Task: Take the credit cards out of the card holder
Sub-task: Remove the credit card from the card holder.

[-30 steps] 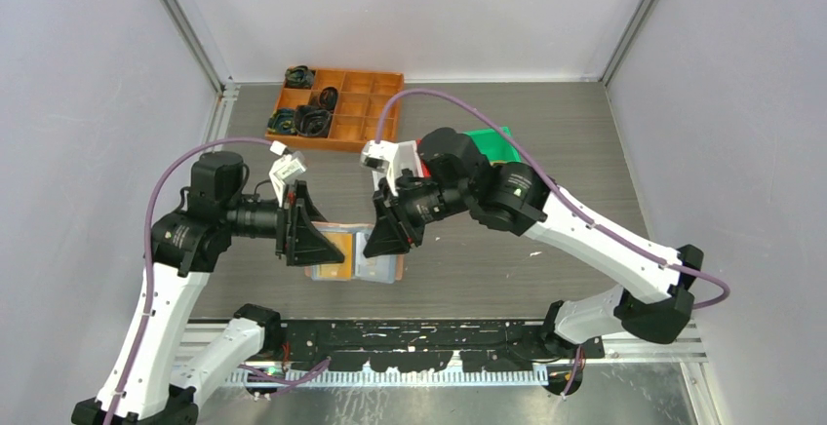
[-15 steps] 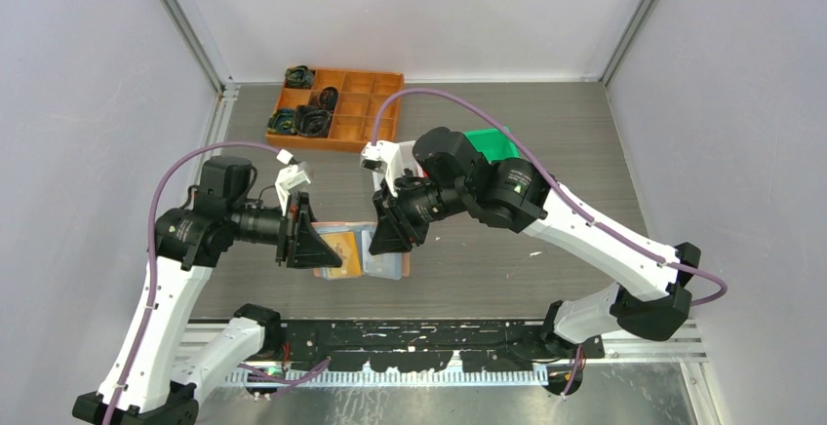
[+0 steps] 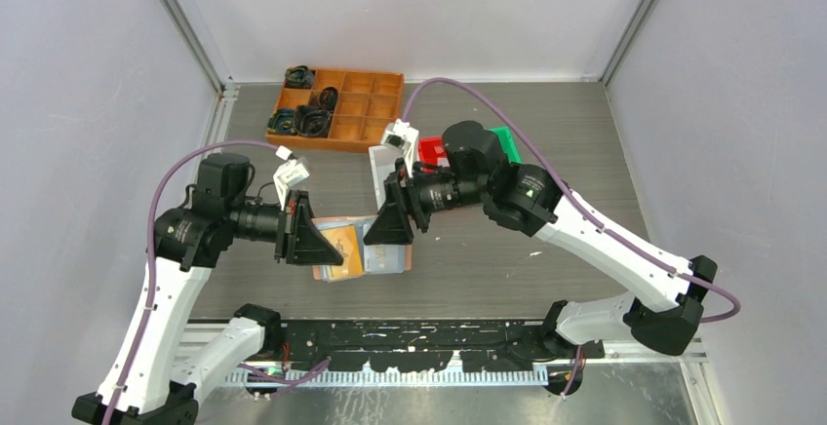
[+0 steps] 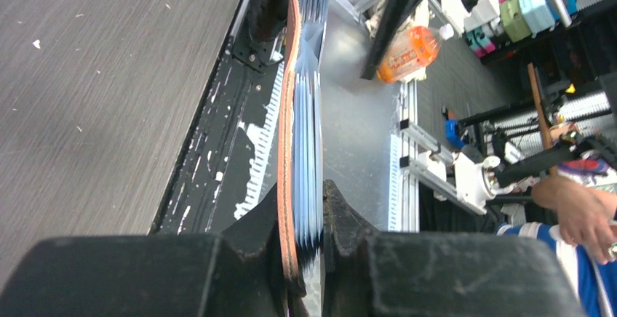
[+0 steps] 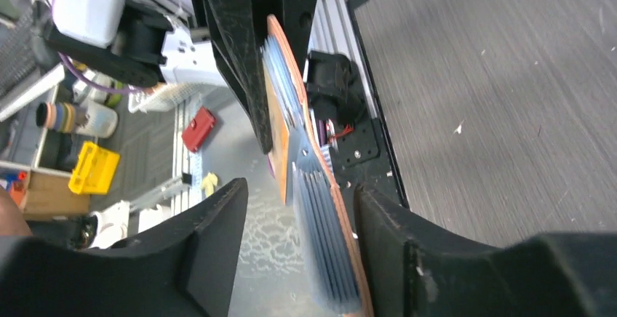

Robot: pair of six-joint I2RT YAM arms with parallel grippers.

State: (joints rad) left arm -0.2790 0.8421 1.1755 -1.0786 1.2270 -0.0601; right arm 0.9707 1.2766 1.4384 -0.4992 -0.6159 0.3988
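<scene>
The salmon-pink card holder (image 3: 375,257) hangs open above the table between both arms, its bluish sleeves fanned out. An orange credit card (image 3: 343,247) shows in its left half. My left gripper (image 3: 327,250) is shut on the left half; in the left wrist view the fingers pinch the pink cover and sleeves (image 4: 302,113) at the left gripper (image 4: 304,208). My right gripper (image 3: 388,232) is open. In the right wrist view the right half of the holder (image 5: 324,237) sits between the spread jaws of the right gripper (image 5: 300,219), close to the right finger.
An orange compartment tray (image 3: 363,84) with black items stands at the back left. A green item (image 3: 505,140) and a red item (image 3: 431,152) lie behind the right wrist. The table's near edge and metal rail (image 3: 439,332) run just below the holder.
The right arm's wrist has shifted right and back, uncovering the red item. The card holder has moved slightly right. The left arm shifted a little, then held almost still.
</scene>
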